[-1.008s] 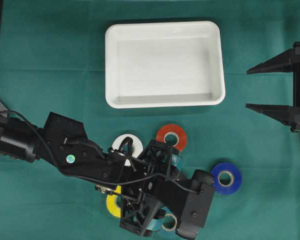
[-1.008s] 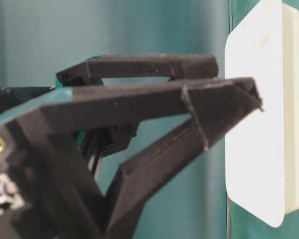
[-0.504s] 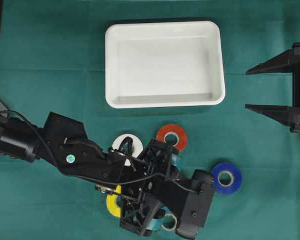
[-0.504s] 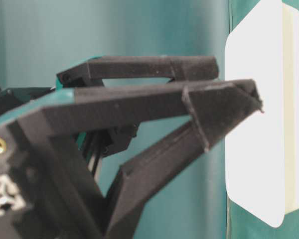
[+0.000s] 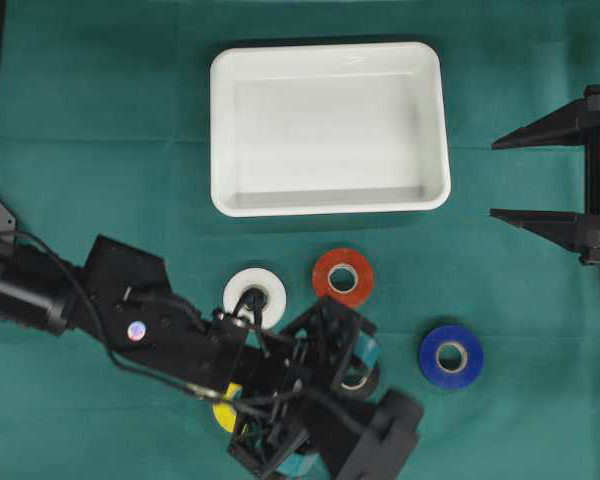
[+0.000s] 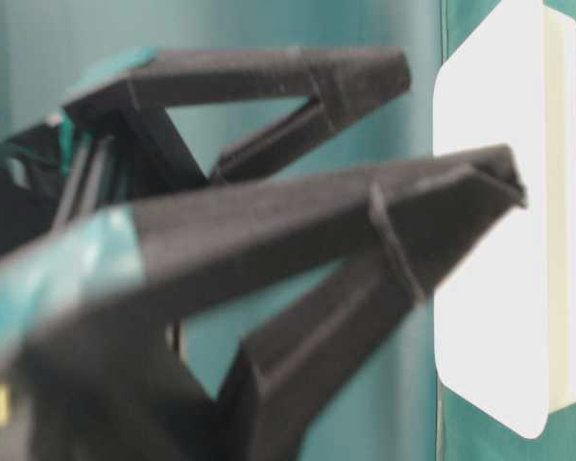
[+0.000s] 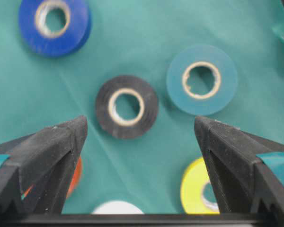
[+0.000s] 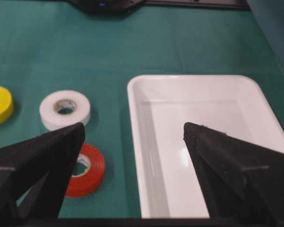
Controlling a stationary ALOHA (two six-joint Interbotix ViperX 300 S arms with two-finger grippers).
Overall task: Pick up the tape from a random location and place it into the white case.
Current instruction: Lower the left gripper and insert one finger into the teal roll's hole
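Rolled, left gripper [image 7: 138, 137] fingers apart frame black tape [image 7: 127, 107], half-hidden overhead.

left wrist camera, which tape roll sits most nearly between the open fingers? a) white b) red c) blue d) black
d: the black roll lies on the green cloth just ahead of the gap of the open left gripper, while the blue roll sits far off at the top left.

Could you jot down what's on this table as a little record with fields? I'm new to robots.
Surface: green cloth
White case: nothing in it
Tape rolls: white, red, blue, black, light blue, yellow
Left end effector: open, above the black roll
Right end effector: open, holding nothing, right of the case
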